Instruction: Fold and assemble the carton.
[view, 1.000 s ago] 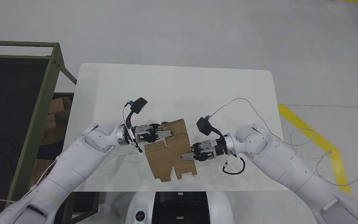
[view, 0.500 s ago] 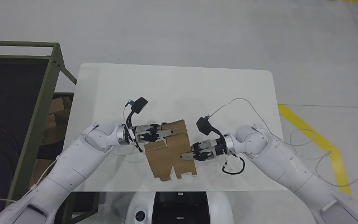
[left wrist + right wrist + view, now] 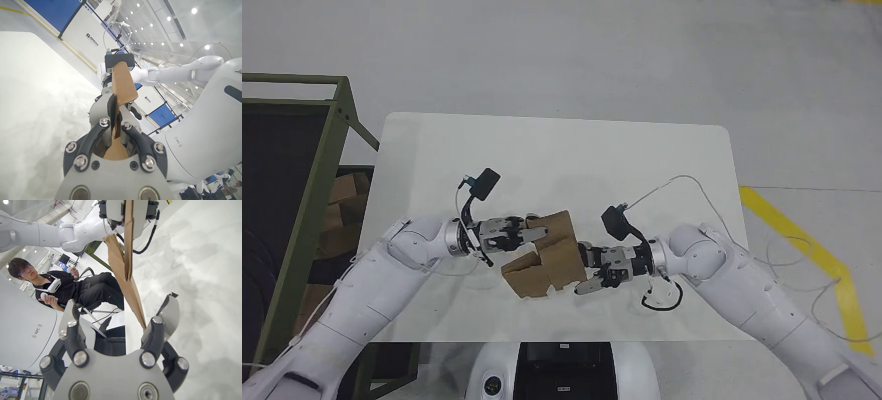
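We see the brown carton [image 3: 542,262], partly folded, over the near middle of the white table [image 3: 562,150], held between the two arms. The left gripper [image 3: 115,108] is clamped on one edge of the carton, its two fingers pressed against the cardboard from either side, and a flap stands up beyond them. The right gripper [image 3: 122,302] sits just beside the carton's opposite side with its fingers [image 3: 169,311] spread wide, gripping nothing. A corner of the cardboard reaches in between them and seems to touch one finger near its base, though we cannot be sure of contact.
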